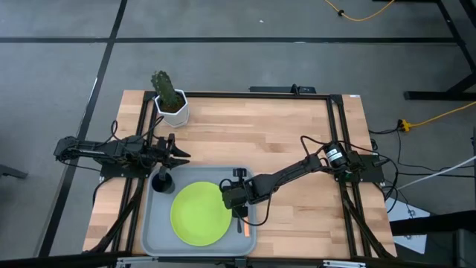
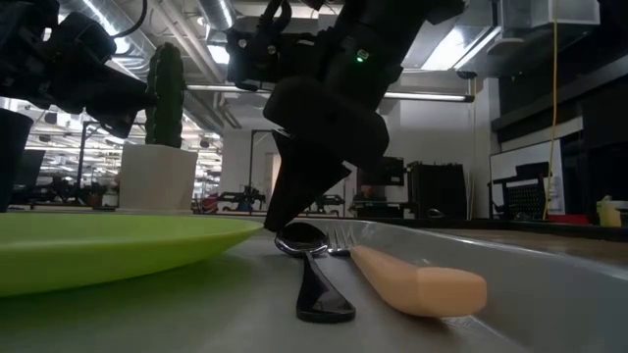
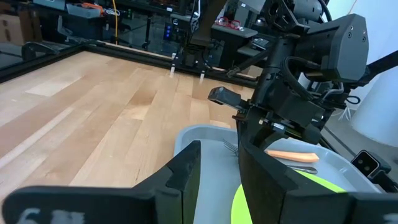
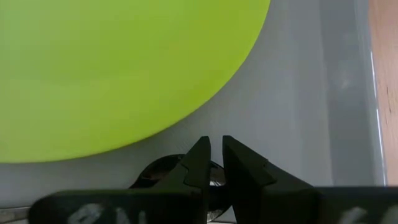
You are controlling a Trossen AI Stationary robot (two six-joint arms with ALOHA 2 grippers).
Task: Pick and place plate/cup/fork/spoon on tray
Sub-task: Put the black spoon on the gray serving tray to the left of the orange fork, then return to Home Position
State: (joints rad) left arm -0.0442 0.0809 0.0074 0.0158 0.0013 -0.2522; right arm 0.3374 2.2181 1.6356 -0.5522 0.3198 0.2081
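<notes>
- Our right gripper [image 1: 239,211] is down inside the tray [image 1: 152,240], fingers nearly together with only a thin gap showing in its wrist view, and nothing pinched between them that we can see.
- Directly under those fingertips sits the spoon [image 2: 312,270], bowl at the tips and handle running away from the gripper, flat on the tray floor.
- Just beside the spoon on the rim side lies the fork [image 2: 417,279], orange handle parallel to it, tines up by the spoon bowl.
- On the gripper's other side is the plate [image 1: 201,214], close but not touching the fingers as far as we can tell.
- Farther past the plate, the cup [image 1: 163,181] stands at the tray's far-left corner, with the left gripper [image 1: 184,155] hovering off near it, fingers apart and empty.
- The cactus pot [image 1: 172,108] is well beyond all that, out on the table [image 1: 245,134].
- Our read: all four pieces look to be on the tray, so this is the tail of the spoon placement. Next move calls for lifting straight up without dragging the spoon or nudging the fork.
</notes>
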